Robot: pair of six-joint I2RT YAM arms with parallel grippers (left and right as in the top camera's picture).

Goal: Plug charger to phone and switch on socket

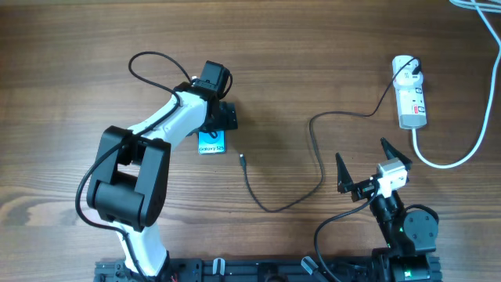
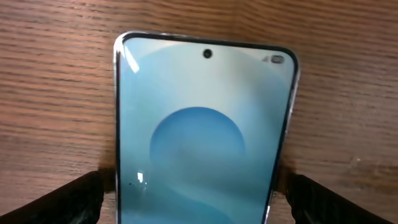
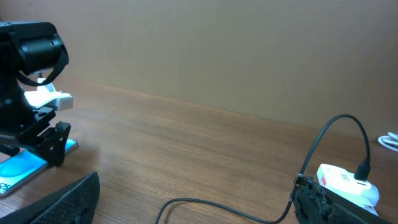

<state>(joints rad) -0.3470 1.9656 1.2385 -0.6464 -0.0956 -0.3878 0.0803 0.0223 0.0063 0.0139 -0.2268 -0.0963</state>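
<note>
The phone (image 1: 210,144) lies flat on the table with its blue-turquoise screen up, and fills the left wrist view (image 2: 202,124). My left gripper (image 1: 221,117) is open and straddles the phone's sides (image 2: 199,199), with a small gap at each finger. The charger's thin black cable (image 1: 317,157) runs from its black plug in the socket (image 1: 410,102) at the far right in a loop to its metal-tipped free end (image 1: 242,160), which lies right of the phone. My right gripper (image 1: 360,150) is open and empty, right of the cable loop (image 3: 217,202). The right wrist view also shows the socket (image 3: 345,179) and the phone (image 3: 22,168).
A thick white cable (image 1: 470,149) curves from the socket along the right edge of the table. The left arm's body (image 1: 129,176) stands over the front left. The table is brown wood.
</note>
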